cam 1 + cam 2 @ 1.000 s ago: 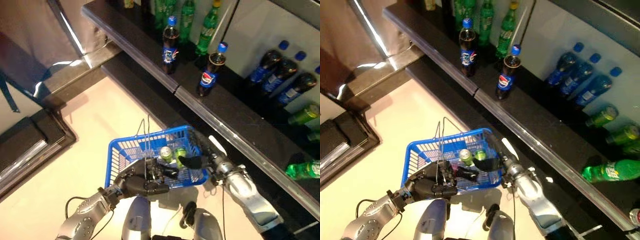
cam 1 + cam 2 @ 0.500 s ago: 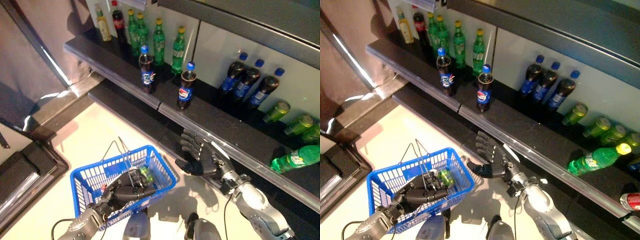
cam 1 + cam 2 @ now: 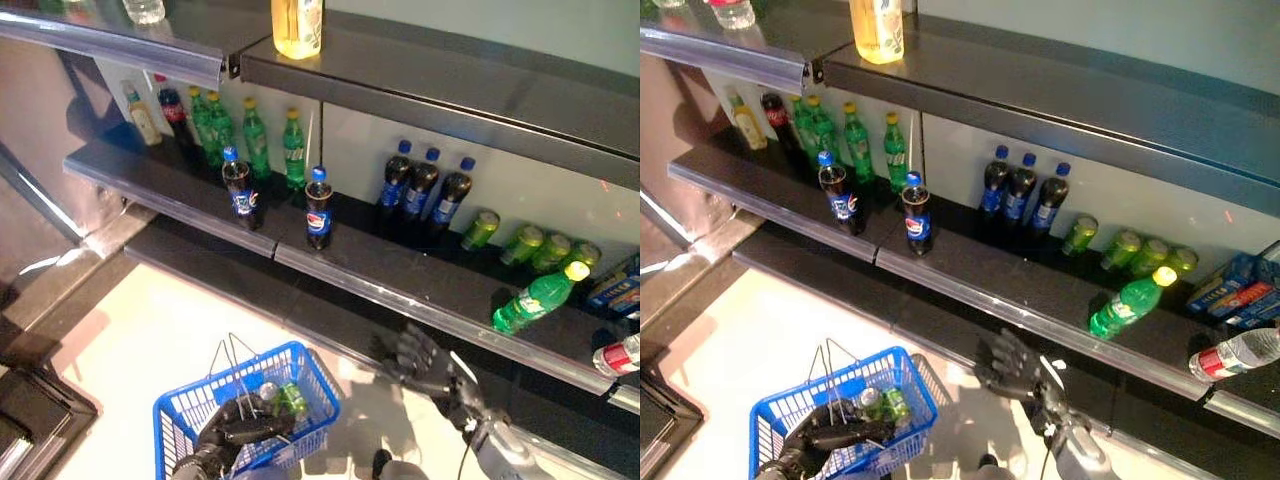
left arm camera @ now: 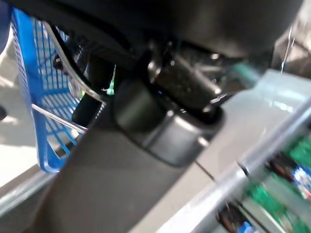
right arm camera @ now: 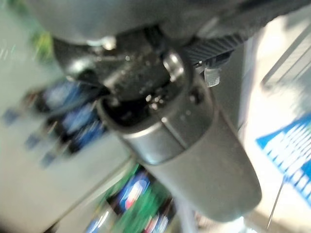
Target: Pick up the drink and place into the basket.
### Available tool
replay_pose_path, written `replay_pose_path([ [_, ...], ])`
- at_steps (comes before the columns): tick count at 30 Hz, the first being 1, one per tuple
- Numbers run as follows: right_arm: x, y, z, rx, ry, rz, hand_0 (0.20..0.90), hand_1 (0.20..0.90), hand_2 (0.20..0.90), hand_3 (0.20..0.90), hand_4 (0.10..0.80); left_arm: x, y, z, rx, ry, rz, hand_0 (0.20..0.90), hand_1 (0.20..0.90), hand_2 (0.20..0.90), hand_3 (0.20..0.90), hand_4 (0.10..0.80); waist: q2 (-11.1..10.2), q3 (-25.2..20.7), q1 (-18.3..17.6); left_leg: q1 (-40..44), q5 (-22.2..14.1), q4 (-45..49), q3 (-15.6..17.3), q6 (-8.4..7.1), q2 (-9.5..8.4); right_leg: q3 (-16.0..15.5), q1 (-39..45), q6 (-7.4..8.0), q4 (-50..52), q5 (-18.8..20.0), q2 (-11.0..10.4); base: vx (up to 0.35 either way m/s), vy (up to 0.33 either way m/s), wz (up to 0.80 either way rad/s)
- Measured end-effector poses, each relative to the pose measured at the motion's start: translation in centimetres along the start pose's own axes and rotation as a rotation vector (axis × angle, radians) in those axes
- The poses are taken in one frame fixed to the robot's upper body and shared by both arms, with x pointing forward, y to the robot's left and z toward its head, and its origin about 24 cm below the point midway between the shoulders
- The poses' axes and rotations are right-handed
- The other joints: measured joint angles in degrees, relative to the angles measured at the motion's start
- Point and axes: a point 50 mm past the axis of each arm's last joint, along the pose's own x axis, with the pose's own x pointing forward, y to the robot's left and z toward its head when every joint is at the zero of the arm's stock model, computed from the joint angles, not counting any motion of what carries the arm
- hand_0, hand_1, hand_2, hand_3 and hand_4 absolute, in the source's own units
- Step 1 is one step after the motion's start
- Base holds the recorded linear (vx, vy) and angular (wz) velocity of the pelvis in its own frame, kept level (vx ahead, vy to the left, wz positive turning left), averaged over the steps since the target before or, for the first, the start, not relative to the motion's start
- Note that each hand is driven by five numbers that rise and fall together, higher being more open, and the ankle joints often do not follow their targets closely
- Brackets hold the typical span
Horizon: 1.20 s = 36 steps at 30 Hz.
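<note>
The blue basket hangs low at the left with green cans inside. My left hand is shut on its thin wire handles; the basket also shows in the left wrist view. My right hand is open and empty, fingers spread, in front of the lower shelf's edge. On that shelf stand dark cola bottles, green soda bottles, green cans and another green bottle.
The long dark shelf runs from upper left to lower right. An upper shelf carries a yellow drink. A clear bottle stands at the far right. Pale floor lies left of the basket.
The camera has tilted up, showing more of the shelves. My right hand has moved from beside the blue basket, empty and still open, to near the shelf edge. The basket hangs lower at the left.
</note>
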Motion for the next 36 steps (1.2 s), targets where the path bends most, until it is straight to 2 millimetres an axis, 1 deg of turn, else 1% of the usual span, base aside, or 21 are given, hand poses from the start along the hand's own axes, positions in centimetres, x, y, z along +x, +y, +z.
replay_pose_path([
  [3, -0.3, -1.2, -3.1, -0.002, 0.134, -0.089, 0.9, 0.9, 0.9, 0.9, 0.8, -0.1, 1.2, -2.8, -0.014, 0.107, 0.115, 0.3, 0.3, 0.3, 0.2, 0.1, 0.01, -1.17, -0.65, 1.09, 0.12, -1.09, 0.77, 0.0, -0.19, 0.53, 1.0, 0.16, -2.11, 0.92, 0.13, -0.032, 0.027, -0.13],
  [5, -0.5, -1.6, -5.1, 0.018, 0.223, -0.15, 0.9, 0.9, 0.9, 0.9, 0.8, -0.1, 2.0, -3.5, -0.026, 0.14, 0.177, 0.3, 0.3, 0.3, 0.2, 0.1, -0.25, -2.36, -0.68, 1.16, 0.14, -1.46, 0.94, -0.01, -0.24, 0.59, 0.74, 0.17, -2.4, 0.96, 0.16, -0.032, 0.02, -0.04],
  [7, -0.7, -2.1, -8.3, 0.055, 0.359, -0.255, 0.9, 0.9, 0.9, 0.9, 0.8, -0.1, 2.8, -4.5, -0.072, 0.164, 0.249, 0.3, 0.3, 0.3, 0.2, 0.1, -0.48, -3.35, -0.7, 1.62, 0.14, -1.87, 1.67, -0.01, -0.34, 1.12, 0.82, 0.25, -3.28, 1.23, 0.16, -0.032, 0.028, -0.14],
  [8, -0.8, -2.3, -9.0, 0.059, 0.4, -0.284, 0.9, 0.9, 0.9, 0.9, 0.8, -0.1, 2.9, -4.9, -0.079, 0.183, 0.264, 0.3, 0.3, 0.3, 0.2, 0.1, -0.52, -3.62, -0.51, 1.98, 0.12, -2.15, 2.1, 0.01, -0.4, 1.64, 0.92, 0.3, -3.36, 1.27, 0.15, -0.022, 0.029, -0.23],
  [11, -2.5, -3.2, -12.3, 0.09, 0.572, -0.434, 0.9, 0.9, 0.9, 0.9, 0.8, 0.1, 3.0, -6.0, -0.111, 0.243, 0.334, 0.3, 0.3, 0.3, 0.2, 0.1, -0.33, -4.21, -0.66, 2.99, 0.03, -2.82, 2.86, 0.14, -0.76, 2.4, 1.43, 0.59, -4.18, 1.66, 0.02, -0.02, 0.041, -0.13],
  [13, -3.5, -3.9, -13.2, 0.107, 0.613, -0.498, 0.9, 0.9, 0.9, 0.9, 0.8, 0.0, 3.0, -6.3, -0.108, 0.267, 0.356, 0.3, 0.3, 0.3, 0.2, 0.1, -0.42, -4.27, -1.37, 3.0, -0.06, -2.88, 3.61, 0.25, -0.96, 3.26, 0.82, 0.63, -4.15, 1.84, -0.04, -0.017, 0.064, -0.18],
  [16, -4.0, -4.5, -13.5, 0.124, 0.638, -0.55, 0.9, 0.9, 0.9, 0.9, 0.8, -0.4, 3.2, -7.4, -0.116, 0.32, 0.385, 0.3, 0.3, 0.3, 0.2, 0.1, -0.49, -4.33, -2.18, 3.04, -0.34, -2.86, 3.76, 0.35, -1.17, 4.37, -0.04, 0.83, -4.13, 2.29, -0.08, -0.031, 0.031, -0.29],
  [19, -5.0, -5.1, -14.3, 0.147, 0.668, -0.598, 0.9, 0.9, 0.9, 0.9, 0.8, -0.2, 3.5, -7.1, -0.107, 0.328, 0.401, 0.3, 0.3, 0.3, 0.2, 0.1, -1.02, -3.78, -2.63, 2.91, -0.96, -2.33, 4.01, 0.4, -1.53, 6.44, -1.52, 1.13, -3.69, 2.73, -0.23, -0.093, 0.013, -0.36],
  [21, -5.4, -5.3, -14.5, 0.157, 0.671, -0.615, 0.9, 0.9, 0.9, 0.9, 0.8, -0.4, 3.9, -7.0, -0.102, 0.325, 0.411, 0.3, 0.3, 0.3, 0.2, 0.1, -1.82, -3.13, -2.98, 3.08, -1.09, -2.65, 6.3, 0.49, -1.82, 6.49, -3.63, 1.53, -3.14, 3.75, -0.55, -0.072, 0.028, -0.61],
  [22, -5.2, -5.3, -14.4, 0.162, 0.659, -0.618, 0.9, 0.9, 0.9, 0.9, 0.8, -0.6, 4.2, -7.2, -0.1, 0.328, 0.42, 0.3, 0.3, 0.3, 0.2, 0.1, -2.02, -2.93, -2.8, 3.5, -1.06, -3.25, 7.94, 0.49, -1.83, 5.12, -4.48, 1.53, -3.26, 4.46, -1.59, -0.052, 0.066, -1.13],
  [24, -5.4, -5.3, -14.4, 0.148, 0.657, -0.623, 0.9, 0.9, 0.9, 0.9, 0.8, -1.7, 5.2, -7.9, -0.116, 0.346, 0.465, 0.3, 0.3, 0.3, 0.2, 0.1, -3.02, -1.82, -2.93, 6.65, -1.14, -5.02, 13.54, -0.01, -1.91, -3.95, -5.06, 1.11, -4.36, 8.0, -3.9, -0.154, 0.084, -1.23],
  [25, -5.4, -5.4, -14.4, 0.137, 0.656, -0.62, 0.9, 0.9, 0.9, 0.9, 0.8, -2.0, 5.4, -8.2, -0.117, 0.354, 0.475, 0.3, 0.3, 0.3, 0.2, 0.1, -2.95, -1.74, -2.6, 7.53, -1.1, -5.77, 14.62, -0.18, -1.75, -5.84, -5.01, 1.41, -4.59, 8.26, -4.3, -0.309, 0.073, -1.13],
  [27, -5.8, -5.2, -14.9, 0.115, 0.678, -0.614, 0.9, 0.9, 0.9, 0.9, 0.8, -2.4, 5.6, -8.4, -0.106, 0.363, 0.487, 0.3, 0.3, 0.3, 0.2, 0.1, -2.59, -1.44, -1.98, 8.81, -1.16, -7.2, 20.05, -0.66, -0.18, -13.56, -6.11, 1.77, -2.36, 7.84, -5.4, -0.331, 0.047, -1.07],
  [28, -6.0, -5.0, -15.2, 0.117, 0.695, -0.613, 0.9, 0.9, 0.9, 0.9, 0.8, -2.2, 5.7, -8.1, -0.094, 0.355, 0.482, 0.3, 0.3, 0.3, 0.2, 0.1, -2.45, -1.35, -1.97, 8.69, -0.9, -7.21, 21.13, -1.15, 0.62, -13.31, -8.04, 2.38, 2.08, 6.52, -5.84, -0.304, -0.015, -0.74],
  [29, -6.3, -4.9, -15.5, 0.121, 0.711, -0.616, 0.9, 0.9, 0.9, 0.9, 0.8, -1.8, 5.6, -7.7, -0.085, 0.347, 0.477, 0.3, 0.3, 0.3, 0.2, 0.1, -2.18, -1.13, -1.94, 8.61, -0.67, -7.04, 21.15, -2.06, 1.16, -11.49, -9.67, 1.36, 6.1, 4.71, -5.16, -0.193, -0.028, -0.38],
  [30, -6.3, -4.9, -15.6, 0.122, 0.715, -0.618, 0.9, 0.9, 0.9, 0.9, 0.8, -1.6, 5.5, -7.5, -0.077, 0.347, 0.472, 0.3, 0.3, 0.3, 0.2, 0.1, -1.94, -0.96, -2.09, 8.43, -0.77, -6.63, 21.07, -2.32, 1.33, -10.22, -10.32, 0.27, 7.36, 4.28, -4.59, -0.239, -0.107, -0.33],
  [31, -6.2, -5.0, -15.4, 0.118, 0.709, -0.62, 0.9, 0.9, 0.9, 0.9, 0.8, -1.1, 5.0, -7.2, -0.061, 0.347, 0.451, 0.3, 0.3, 0.3, 0.2, 0.1, -1.15, -0.43, -1.91, 7.85, -1.45, -5.09, 19.92, -2.6, 2.24, -9.77, -10.72, -1.62, 7.39, 3.62, -3.3, -0.225, -0.197, -0.4],
  [32, -5.5, -5.2, -14.7, 0.107, 0.684, -0.615, 0.9, 0.9, 0.9, 0.9, 0.8, -0.7, 4.5, -7.1, -0.07, 0.338, 0.44, 0.3, 0.3, 0.3, 0.2, 0.1, -0.76, 0.08, -1.75, 7.4, -2.4, -4.04, 18.91, -2.05, 2.84, -8.86, -10.69, -2.39, 5.67, 4.29, -2.05, -0.258, -0.258, -0.59],
  [34, -3.8, -5.1, -13.3, 0.073, 0.63, -0.588, 0.9, 0.9, 0.9, 0.9, 0.8, 0.0, 4.0, -6.5, -0.088, 0.317, 0.435, 0.3, 0.3, 0.3, 0.2, 0.1, 0.66, 0.95, -1.3, 6.77, -3.25, -1.99, 19.69, -3.18, 4.85, -9.43, -10.09, -3.49, 0.86, 6.08, 0.19, -0.097, -0.354, -0.65],
  [35, -3.0, -4.9, -12.7, 0.035, 0.609, -0.566, 0.9, 0.9, 0.9, 0.9, 0.8, 0.3, 3.8, -6.2, -0.096, 0.306, 0.433, 0.3, 0.3, 0.3, 0.2, 0.1, 1.89, 1.61, -0.52, 7.03, -3.25, -1.34, 19.76, -3.66, 6.57, -11.68, -10.0, -4.42, 1.54, 5.45, 0.46, -0.033, -0.421, -0.66],
  [36, -2.5, -4.6, -12.4, -0.004, 0.595, -0.545, 0.9, 0.9, 0.9, 0.9, 0.8, 0.5, 3.7, -6.0, -0.107, 0.299, 0.449, 0.3, 0.3, 0.3, 0.2, 0.1, 1.88, 1.62, 0.37, 7.53, -3.44, 0.66, 19.34, -3.62, 7.5, -11.97, -9.95, -5.04, 3.63, 4.1, 1.32, -0.048, -0.393, -0.53],
])
